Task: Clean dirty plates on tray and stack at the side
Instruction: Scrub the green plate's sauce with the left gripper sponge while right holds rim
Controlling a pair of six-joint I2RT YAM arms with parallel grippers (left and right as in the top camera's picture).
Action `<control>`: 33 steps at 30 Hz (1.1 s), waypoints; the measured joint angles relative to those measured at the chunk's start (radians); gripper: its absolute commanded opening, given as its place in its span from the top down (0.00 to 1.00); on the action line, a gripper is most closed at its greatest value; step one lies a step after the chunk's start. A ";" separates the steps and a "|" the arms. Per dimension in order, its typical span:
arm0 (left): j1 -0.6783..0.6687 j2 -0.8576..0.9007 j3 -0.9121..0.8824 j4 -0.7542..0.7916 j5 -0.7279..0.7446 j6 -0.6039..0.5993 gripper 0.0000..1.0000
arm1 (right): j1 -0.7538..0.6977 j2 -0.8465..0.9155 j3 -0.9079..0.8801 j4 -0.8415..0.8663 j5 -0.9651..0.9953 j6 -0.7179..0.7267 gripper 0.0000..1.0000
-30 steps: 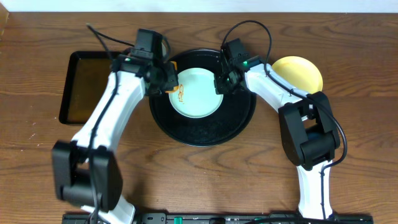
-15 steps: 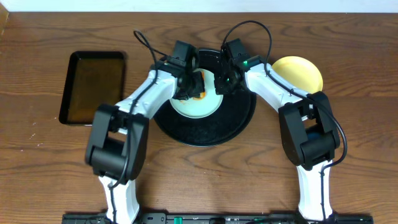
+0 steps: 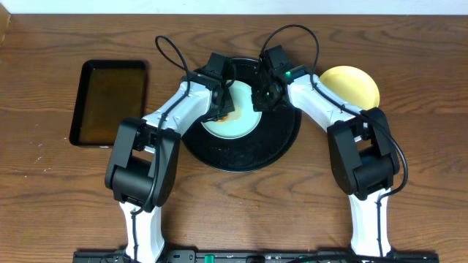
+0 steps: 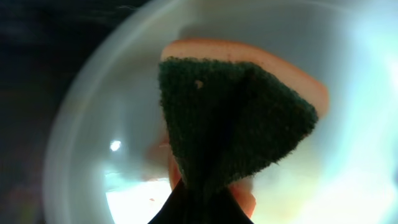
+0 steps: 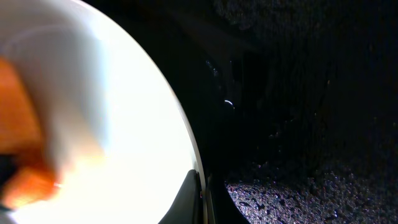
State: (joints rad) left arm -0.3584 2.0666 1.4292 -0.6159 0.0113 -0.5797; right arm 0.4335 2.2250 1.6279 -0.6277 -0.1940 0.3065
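A pale mint-white plate (image 3: 238,126) lies in the round black tray (image 3: 241,155). My left gripper (image 3: 224,107) is shut on the orange-green sponge (image 4: 231,127) and presses it on the plate's left part (image 4: 354,130). My right gripper (image 3: 258,101) is shut on the plate's right rim (image 5: 200,186); the white plate (image 5: 118,130) fills the left of the right wrist view, with the tray floor (image 5: 298,124) on the right. A yellow plate (image 3: 351,85) sits on the table to the right of the tray. I see no second mint plate.
A smaller rectangular black tray (image 3: 110,102) lies on the wooden table at the left. The sponge's orange edge (image 5: 18,137) shows at the left of the right wrist view.
My left arm swung right from the plate's left rim onto the plate with the sponge, covering the orange smear. The right gripper has held the rim without moving.
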 measured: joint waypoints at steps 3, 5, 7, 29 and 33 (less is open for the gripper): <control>0.011 -0.001 0.000 -0.041 -0.091 0.000 0.92 | 0.000 0.000 0.000 0.000 0.000 0.000 0.99; 0.017 -0.002 0.001 -0.058 -0.124 0.000 0.92 | 0.000 0.000 0.000 0.000 0.000 0.000 0.99; 0.019 -0.005 0.007 -0.071 -0.139 0.000 0.92 | 0.000 0.000 0.000 -0.001 0.000 0.000 0.99; -0.004 -0.014 0.008 0.123 0.222 -0.023 0.92 | 0.008 0.000 0.002 -0.003 0.011 0.023 0.99; -0.008 0.018 0.008 0.127 0.250 -0.073 0.92 | 0.008 0.000 0.002 -0.008 0.011 0.023 0.99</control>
State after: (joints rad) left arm -0.3664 2.0846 1.4376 -0.4889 0.2611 -0.6525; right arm 0.4412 2.2250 1.6302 -0.6361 -0.1825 0.3294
